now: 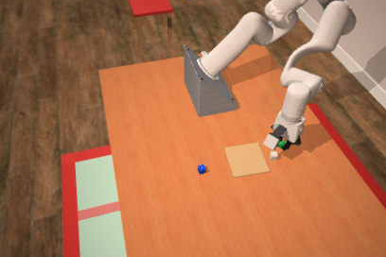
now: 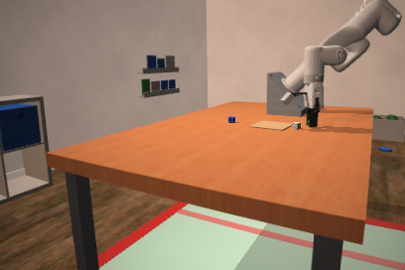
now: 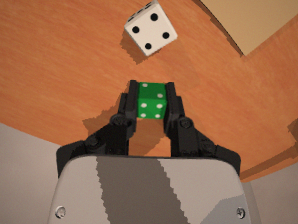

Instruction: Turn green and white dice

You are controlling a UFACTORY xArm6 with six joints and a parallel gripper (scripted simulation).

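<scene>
My gripper (image 1: 286, 145) (image 2: 312, 123) (image 3: 151, 92) points down at the table and is shut on the green die (image 1: 282, 144) (image 3: 152, 108), with one finger on each side. In the wrist view the die shows a darker face with 2 pips and a brighter face with 4. The white die (image 1: 273, 155) (image 2: 297, 125) (image 3: 151, 31) lies on the table between the gripper and the mat (image 1: 246, 161) (image 2: 270, 125) (image 3: 252, 22), off the mat, with 4 pips on top. The blue die (image 1: 201, 169) (image 2: 231, 120) lies on the table beyond the mat's other side; its top is too small to read.
The wooden table (image 1: 166, 133) (image 2: 208, 155) carries the grey arm base (image 1: 208, 93) (image 2: 283, 97) at its back. The white die stands close to the gripper's fingers. The table's edge lies behind the gripper in the wrist view.
</scene>
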